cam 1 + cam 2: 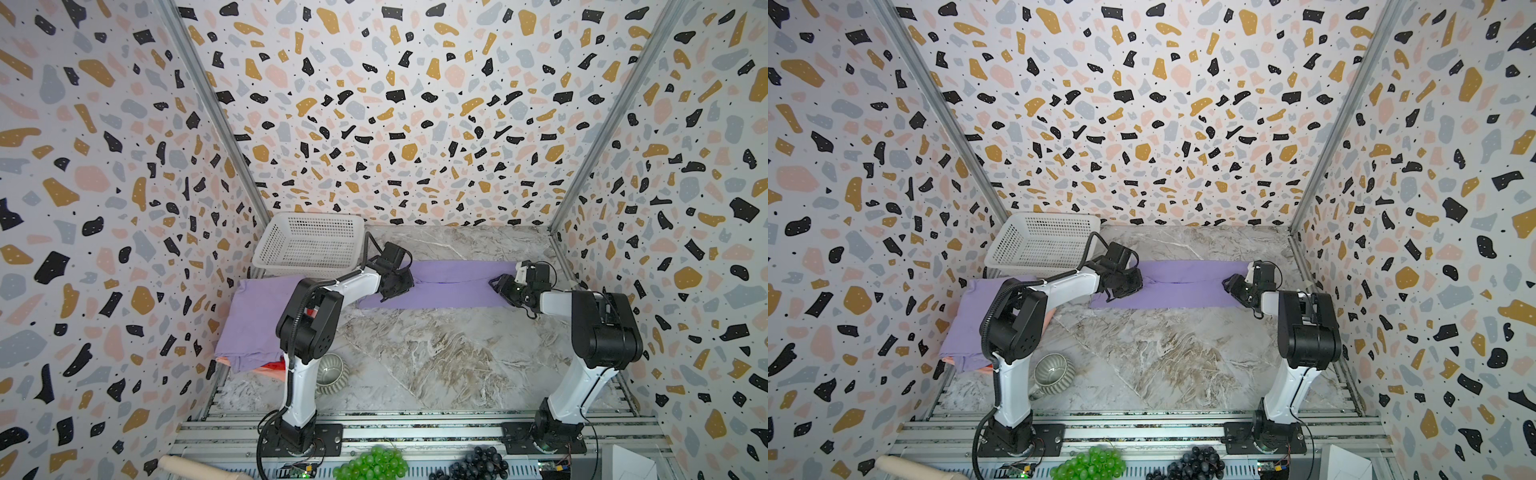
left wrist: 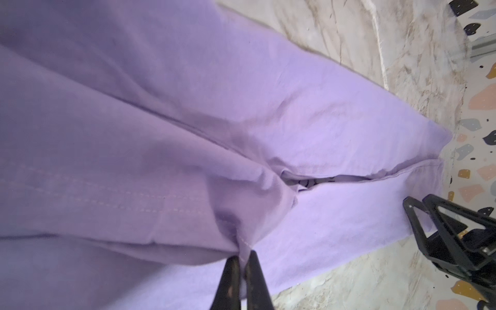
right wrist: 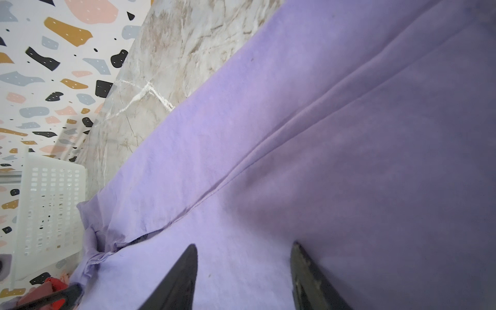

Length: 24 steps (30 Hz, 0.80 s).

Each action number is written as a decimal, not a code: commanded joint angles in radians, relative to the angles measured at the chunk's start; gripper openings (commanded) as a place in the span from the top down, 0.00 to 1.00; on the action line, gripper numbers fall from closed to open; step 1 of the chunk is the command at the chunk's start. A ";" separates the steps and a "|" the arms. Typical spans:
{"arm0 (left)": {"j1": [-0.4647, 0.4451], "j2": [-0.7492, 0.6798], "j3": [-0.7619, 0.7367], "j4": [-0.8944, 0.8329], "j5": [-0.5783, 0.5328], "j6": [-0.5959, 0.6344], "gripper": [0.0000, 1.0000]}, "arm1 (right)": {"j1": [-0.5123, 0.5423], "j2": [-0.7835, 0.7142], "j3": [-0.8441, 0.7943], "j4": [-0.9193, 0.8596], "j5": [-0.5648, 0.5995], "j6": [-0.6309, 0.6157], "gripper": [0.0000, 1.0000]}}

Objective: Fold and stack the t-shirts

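Pinching a turned-in flap along the middle line of a lavender t-shirt (image 1: 449,286), the left gripper (image 2: 243,255) has its fingers pressed together on the cloth, a hold that looks meant to lay that flap in place. The shirt lies as a long narrow strip along the far edge of the table (image 1: 436,357), with its two sides turned in to meet down the middle. Over the right-hand end the right gripper (image 3: 244,245) hovers with fingers apart and nothing between them, probably placed to take that end. At the table's left edge sits the stack (image 1: 253,320), lavender on top with salmon-pink and red edges showing beneath. That makes at least three shirts there, so four or more in all. One white basket (image 1: 270,249) stands at the far left corner, and one ribbed grey cup (image 1: 332,372) sits near the front left.
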 commanded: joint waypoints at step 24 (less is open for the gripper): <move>0.112 0.080 0.323 -0.132 -0.099 0.206 0.50 | 0.008 -0.183 -0.026 -0.162 0.089 -0.064 0.44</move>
